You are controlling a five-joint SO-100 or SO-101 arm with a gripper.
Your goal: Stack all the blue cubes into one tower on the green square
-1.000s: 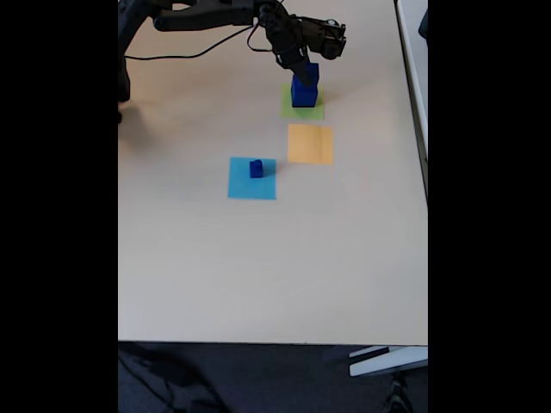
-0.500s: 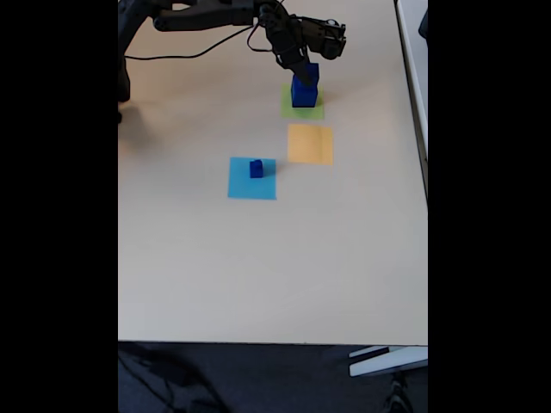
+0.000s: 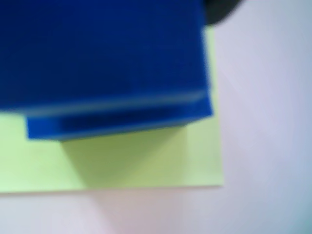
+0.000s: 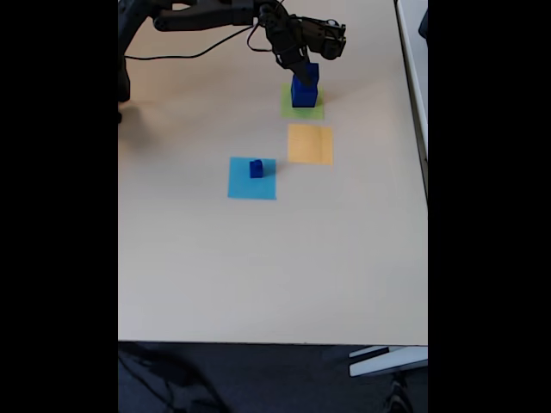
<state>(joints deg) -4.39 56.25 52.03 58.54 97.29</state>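
**Pale counter, tower half-built on the green square**

Beige counter [image 4: 258,258] carries three paper squares. The tower [image 4: 304,89] stands on the green square [image 4: 302,103] in the upper right of the fixed view; the wrist view shows blue faces stepped over green paper [image 3: 146,161]. The end effector [image 4: 300,72] sits at the tower's top, apparently placing a cube; I cannot tell whether its jaws are apart or clamped. One small cube [image 4: 256,169] waits on the light blue square [image 4: 252,179] at mid-frame, near the orange square [image 4: 310,144]. Next, I judge: lift clear without nudging the tower, then fetch that cube. Dark floor [image 4: 258,379] lies below the counter's edge.
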